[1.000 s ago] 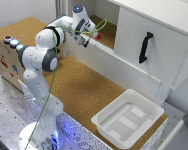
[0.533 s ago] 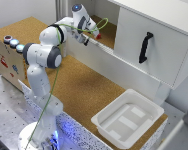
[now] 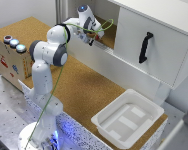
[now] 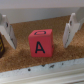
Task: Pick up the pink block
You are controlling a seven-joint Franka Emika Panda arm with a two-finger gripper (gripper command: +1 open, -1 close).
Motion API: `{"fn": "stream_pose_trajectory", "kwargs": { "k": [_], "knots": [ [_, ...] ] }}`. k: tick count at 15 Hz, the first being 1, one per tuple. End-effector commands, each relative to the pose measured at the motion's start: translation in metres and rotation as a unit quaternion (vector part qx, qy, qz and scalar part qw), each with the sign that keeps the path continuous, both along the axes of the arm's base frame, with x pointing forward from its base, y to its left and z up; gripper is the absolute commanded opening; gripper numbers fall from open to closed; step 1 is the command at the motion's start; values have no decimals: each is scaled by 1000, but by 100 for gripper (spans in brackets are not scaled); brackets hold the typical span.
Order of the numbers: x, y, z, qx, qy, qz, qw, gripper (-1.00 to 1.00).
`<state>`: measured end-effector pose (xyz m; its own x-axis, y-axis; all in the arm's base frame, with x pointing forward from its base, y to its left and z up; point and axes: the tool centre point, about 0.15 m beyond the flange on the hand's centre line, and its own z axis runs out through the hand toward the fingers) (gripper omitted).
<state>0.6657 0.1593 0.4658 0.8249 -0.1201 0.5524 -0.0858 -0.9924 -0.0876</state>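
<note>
The pink block (image 4: 40, 44) is a small reddish-pink cube with a black letter A on its facing side. It rests on the cork floor of the cupboard shelf. My gripper (image 4: 37, 45) is open, and its two pale fingers (image 4: 69, 30) stand on either side of the block without touching it. In the exterior view the gripper (image 3: 91, 41) reaches into the open cupboard at the back, and the block is partly hidden there behind the hand.
A white ledge (image 4: 45, 75) runs along the shelf's front edge. The cupboard door (image 3: 149, 47) with a black handle is on the exterior view's right. A white tray (image 3: 101, 121) sits on the cork table, and a wooden box with buttons (image 3: 11, 42) stands on the left.
The arm's elbow has shifted slightly toward the exterior view's right. The hand stays at the cupboard shelf.
</note>
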Motion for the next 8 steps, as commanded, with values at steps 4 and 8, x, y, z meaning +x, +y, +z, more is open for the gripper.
{"fn": "stream_pose_trajectory", "kwargs": {
  "k": [4,8],
  "knots": [
    [7,-4,2,-46,32,-44,997,-100],
    [-4,-8,11,-44,18,-50,998,-100]
  ]
}}
